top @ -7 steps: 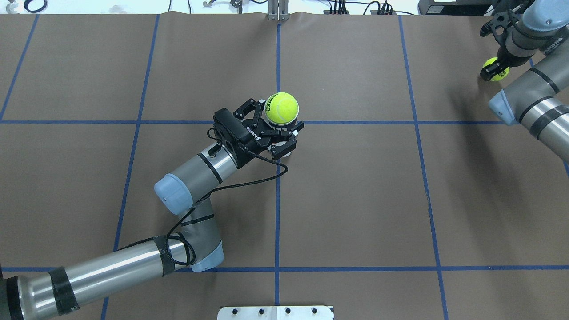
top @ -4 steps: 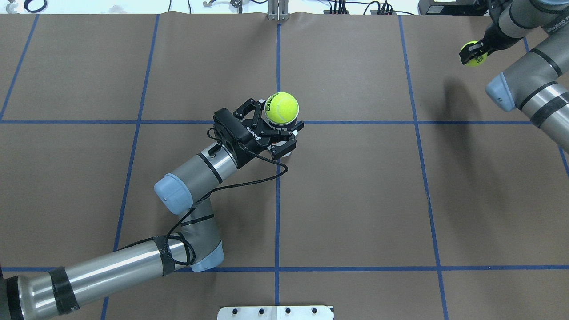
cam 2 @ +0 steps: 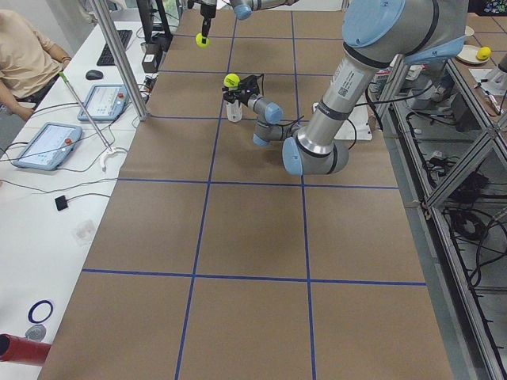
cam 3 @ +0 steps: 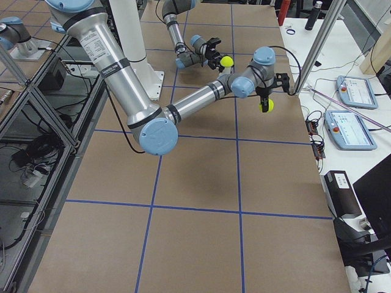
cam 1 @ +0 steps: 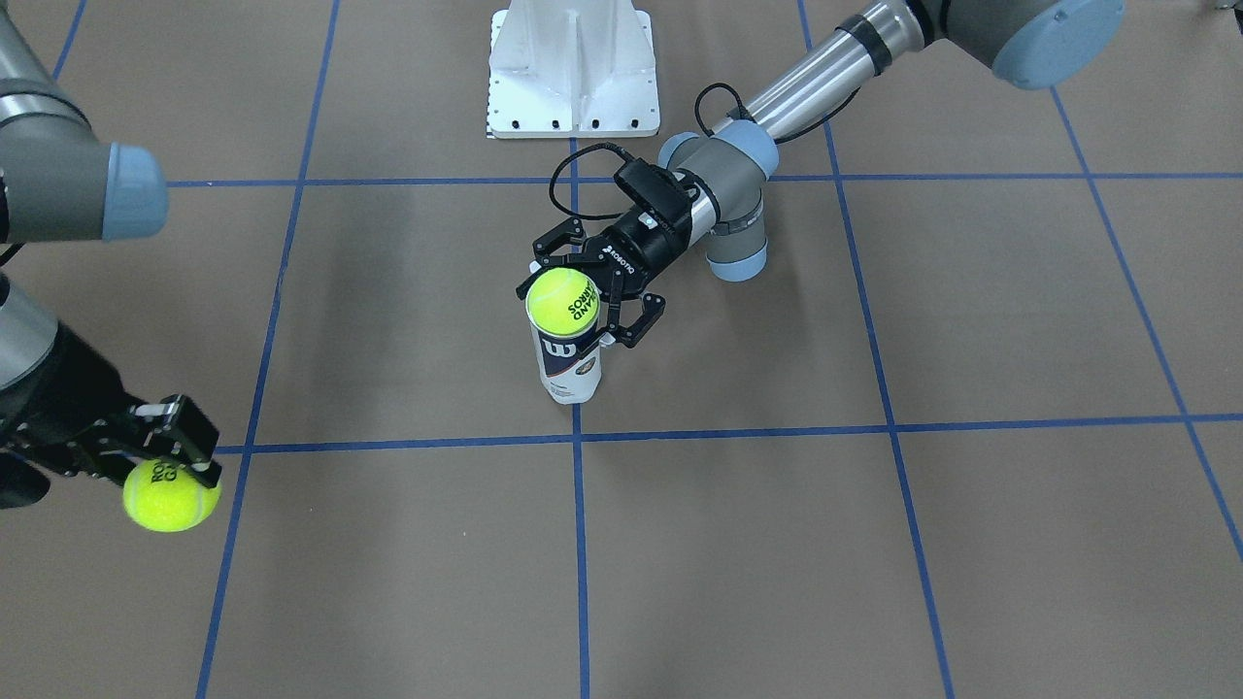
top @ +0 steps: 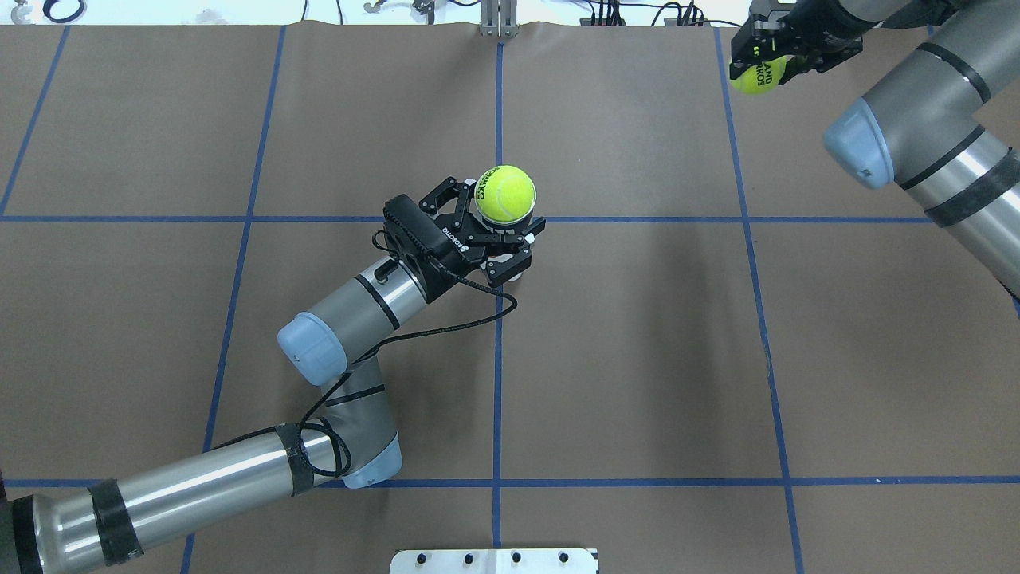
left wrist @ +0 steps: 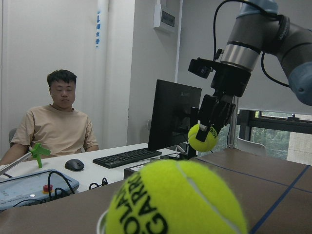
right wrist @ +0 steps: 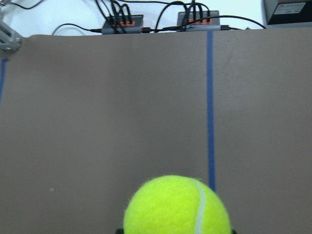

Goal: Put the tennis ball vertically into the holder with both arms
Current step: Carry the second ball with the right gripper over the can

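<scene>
Leftward along the table's far edge, that is where the right gripper [top: 765, 64] has travelled, clamped on the tennis ball [top: 755, 80] and held above the surface. Brown paper with a blue tape grid covers the table [top: 637, 359]. Beyond its far side I see an operator [left wrist: 61, 126] seated at a desk with a keyboard [left wrist: 127, 157] and a monitor [left wrist: 173, 114]. Near the centre the left gripper [cam 1: 583, 325] is open around the holder [cam 1: 570, 369], which stands upright — another ball [cam 1: 562, 299] already sits in its mouth. A white pedestal [cam 1: 573, 68] stands at the near edge.
</scene>
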